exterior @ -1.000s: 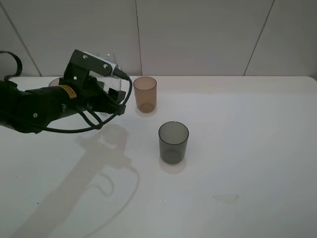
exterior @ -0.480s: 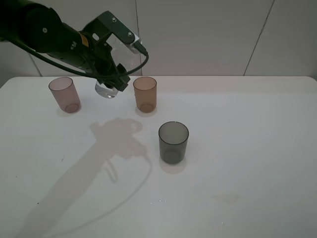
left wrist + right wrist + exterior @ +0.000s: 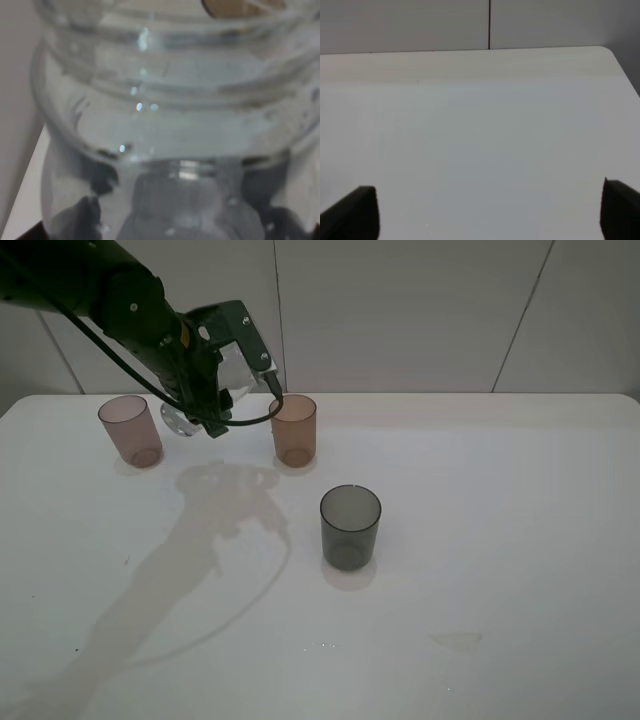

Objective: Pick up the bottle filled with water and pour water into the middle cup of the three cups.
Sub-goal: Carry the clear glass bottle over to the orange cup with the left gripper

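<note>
My left gripper [image 3: 222, 388] is shut on the clear bottle [image 3: 180, 421] and holds it in the air, tilted, between the pinkish-brown cup [image 3: 131, 430] and the middle amber-orange cup [image 3: 293, 429]. The bottle's neck end points toward the amber cup's rim; its base hangs toward the pinkish cup. In the left wrist view the bottle [image 3: 170, 125] fills the frame, threaded neck up close, with a bit of the amber cup [image 3: 240, 6] beyond it. The dark grey cup [image 3: 350, 527] stands nearer the front. My right gripper [image 3: 490, 212] is open over bare table, and is out of the exterior view.
The white table [image 3: 480, 540] runs back to a pale tiled wall. The left arm's cable loops beside the amber cup. The arm casts a long shadow on the table's front left. The table's far right corner [image 3: 607, 50] shows in the right wrist view.
My left arm has lifted the bottle off the table and swung it upward, then tilted it over with its neck toward the amber cup. The cups have not moved.
</note>
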Tool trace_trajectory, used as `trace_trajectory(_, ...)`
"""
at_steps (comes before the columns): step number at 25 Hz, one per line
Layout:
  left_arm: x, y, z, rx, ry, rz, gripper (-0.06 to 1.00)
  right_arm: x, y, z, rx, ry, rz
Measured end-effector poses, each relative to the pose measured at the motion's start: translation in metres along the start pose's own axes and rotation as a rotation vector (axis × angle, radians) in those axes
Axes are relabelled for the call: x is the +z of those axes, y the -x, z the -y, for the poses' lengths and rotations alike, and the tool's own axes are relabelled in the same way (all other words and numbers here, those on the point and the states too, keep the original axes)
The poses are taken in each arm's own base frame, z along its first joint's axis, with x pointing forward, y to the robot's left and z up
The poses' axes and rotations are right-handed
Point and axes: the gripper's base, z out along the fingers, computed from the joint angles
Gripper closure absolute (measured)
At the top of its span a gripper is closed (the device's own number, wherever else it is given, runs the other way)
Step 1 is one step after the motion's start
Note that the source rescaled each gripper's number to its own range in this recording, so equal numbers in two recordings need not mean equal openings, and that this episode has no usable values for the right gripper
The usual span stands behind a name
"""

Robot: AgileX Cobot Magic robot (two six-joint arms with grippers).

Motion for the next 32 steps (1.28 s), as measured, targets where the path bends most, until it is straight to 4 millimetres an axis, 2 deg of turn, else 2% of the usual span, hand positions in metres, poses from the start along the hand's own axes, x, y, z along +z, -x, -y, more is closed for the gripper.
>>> trace_trajectory(10, 0.024, 0.008, -0.009, 0.175, 0.041, -0.042, 0.92, 0.000, 0.000, 0.000, 0.000, 0.000, 0.000)
trace_trajectory(21, 0.042, 0.009, -0.001, 0.414, 0.052, -0.089, 0.92, 0.000, 0.000, 0.000, 0.000, 0.000, 0.000)
trace_trajectory(27, 0.045, 0.009, -0.003, 0.489, 0.075, -0.101, 0.92, 0.000, 0.000, 0.000, 0.000, 0.000, 0.000)
trace_trajectory(32, 0.042, 0.017, -0.011, 0.498, 0.110, -0.080, 0.92, 0.000, 0.000, 0.000, 0.000, 0.000, 0.000)
